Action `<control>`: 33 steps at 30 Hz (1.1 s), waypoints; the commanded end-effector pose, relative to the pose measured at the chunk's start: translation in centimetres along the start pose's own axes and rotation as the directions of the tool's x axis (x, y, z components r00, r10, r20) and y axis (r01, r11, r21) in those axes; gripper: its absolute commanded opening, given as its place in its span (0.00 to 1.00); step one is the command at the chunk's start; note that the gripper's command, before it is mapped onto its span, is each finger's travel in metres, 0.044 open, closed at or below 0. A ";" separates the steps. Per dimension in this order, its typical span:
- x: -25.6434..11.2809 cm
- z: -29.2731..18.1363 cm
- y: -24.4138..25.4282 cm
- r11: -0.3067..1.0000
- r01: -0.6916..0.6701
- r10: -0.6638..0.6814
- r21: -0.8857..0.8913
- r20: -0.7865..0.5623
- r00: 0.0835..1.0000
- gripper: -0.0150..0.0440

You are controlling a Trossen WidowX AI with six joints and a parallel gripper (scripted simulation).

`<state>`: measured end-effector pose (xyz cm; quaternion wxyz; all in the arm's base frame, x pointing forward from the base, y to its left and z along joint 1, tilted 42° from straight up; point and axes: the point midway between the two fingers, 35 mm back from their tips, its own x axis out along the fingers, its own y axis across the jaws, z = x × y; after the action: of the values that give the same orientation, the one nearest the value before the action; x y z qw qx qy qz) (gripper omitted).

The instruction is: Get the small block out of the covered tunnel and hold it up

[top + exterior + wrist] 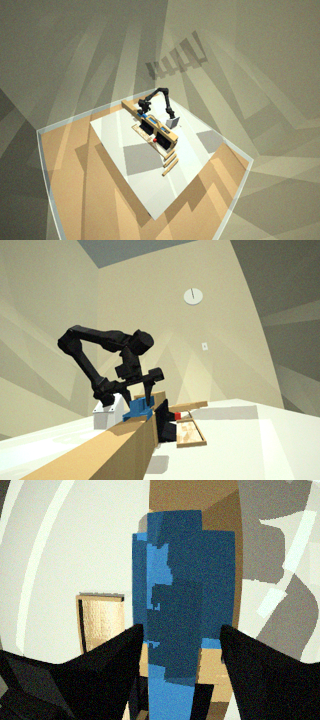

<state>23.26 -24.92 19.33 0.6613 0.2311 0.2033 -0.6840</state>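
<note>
The gripper (141, 113) (139, 405) (182, 631) is pointing down, fingers part-way spread around the blue handle (137, 407) (175, 600), one each side, and I see no firm pinch on it. That handle looks stiff and blocky, likely light; the upright rib running between the fingers seems the place to take hold, square and low. The pull may drag, since the cage probably rubs along its channel, and smooth sides could slip under a loose grip. Directly beneath, the wooden tunnel housing (175, 138) (160, 395) carries the blue slider, its dark openings facing the tray side. Now the containers: beside the housing, off to one side of the gripper, lies a shallow wooden tray (140, 132) (191, 445) (100, 599). A red block (154, 140) (177, 416) shows by the openings, beyond the gripper, near the tray; whether it's the wanted one, or still inside the cage, I can't tell.
</note>
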 end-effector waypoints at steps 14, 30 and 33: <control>0.0 0.1 0.1 1.000 -0.003 0.003 0.005 0.000 1.000 0.45; -0.3 -3.4 0.2 1.000 -0.003 0.003 0.001 -0.008 1.000 0.25; -0.4 -4.4 0.2 1.000 -0.003 0.003 0.000 -0.010 1.000 0.25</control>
<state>23.20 -24.44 18.91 0.6526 0.2293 0.1629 -0.7036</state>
